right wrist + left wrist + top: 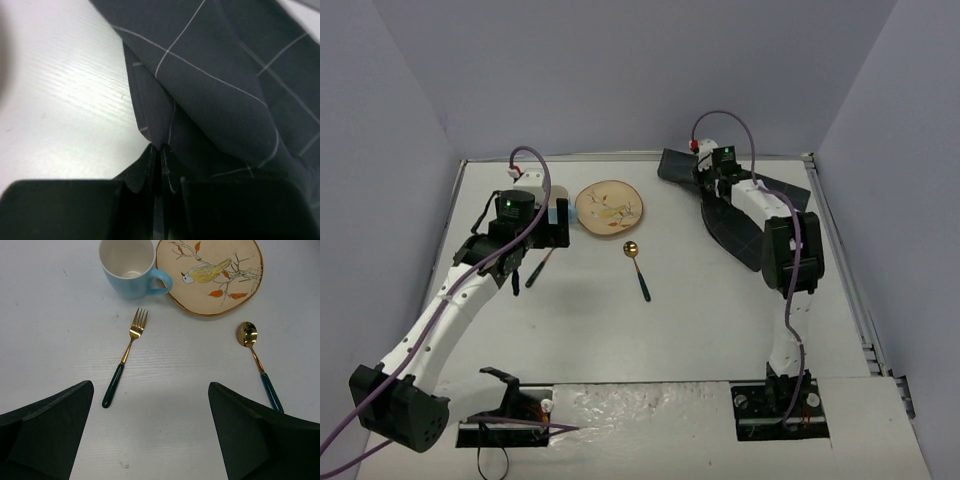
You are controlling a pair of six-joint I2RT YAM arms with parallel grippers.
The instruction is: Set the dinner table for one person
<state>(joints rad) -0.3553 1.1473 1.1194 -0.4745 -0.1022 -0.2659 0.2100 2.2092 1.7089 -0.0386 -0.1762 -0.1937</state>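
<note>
The white dinner table [700,320] holds a bird-patterned plate [609,208], a gold spoon [638,268] with a dark handle in front of it, a matching fork [538,268] to the left and a blue mug [560,212] beside the plate. My left gripper [505,268] hovers open and empty near the fork. Its wrist view shows the mug [131,267], plate [210,275], fork [125,357] and spoon [255,355] beyond the open gripper [151,386]. My right gripper [710,182] is shut on a fold of the dark grey checked cloth mat [750,225], which fills its wrist view [225,75] above the closed gripper [161,150].
Grey walls enclose the table on three sides. A metal rail [855,290] runs along the right edge. The arm bases stand on mounts [780,405] at the near edge.
</note>
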